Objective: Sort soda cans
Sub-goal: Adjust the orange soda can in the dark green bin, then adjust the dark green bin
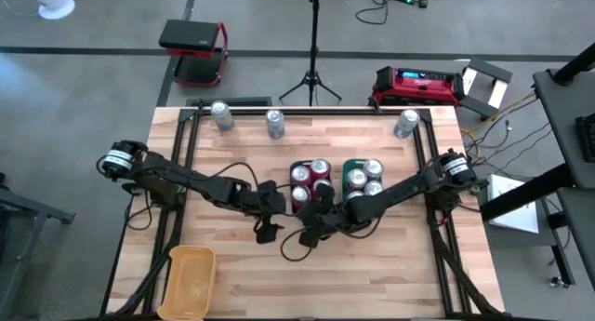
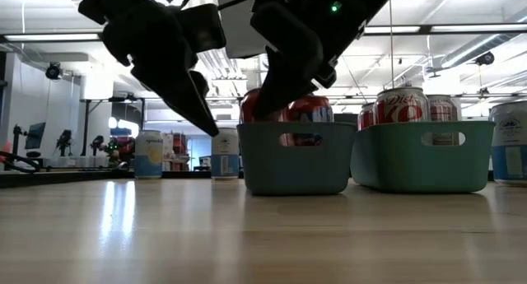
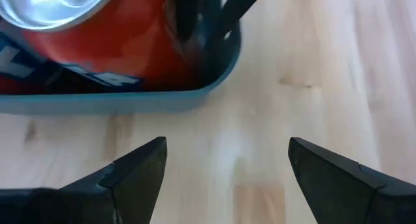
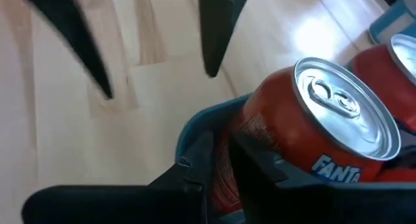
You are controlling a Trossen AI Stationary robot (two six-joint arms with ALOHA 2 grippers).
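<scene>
At mid-worktop, red can stands in near corner of teal tray, right gripper clasping it. Placing step, I judge; next: release, lift clear. Left gripper wide, empty, beside tray. Three grey cans wait at far edge.

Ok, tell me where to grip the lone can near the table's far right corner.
Take the can across its round side wall, about mid-height, probably coming in from the middle of the table: it stands upright with bare wood on that side, while the far edge lies close behind.
</scene>
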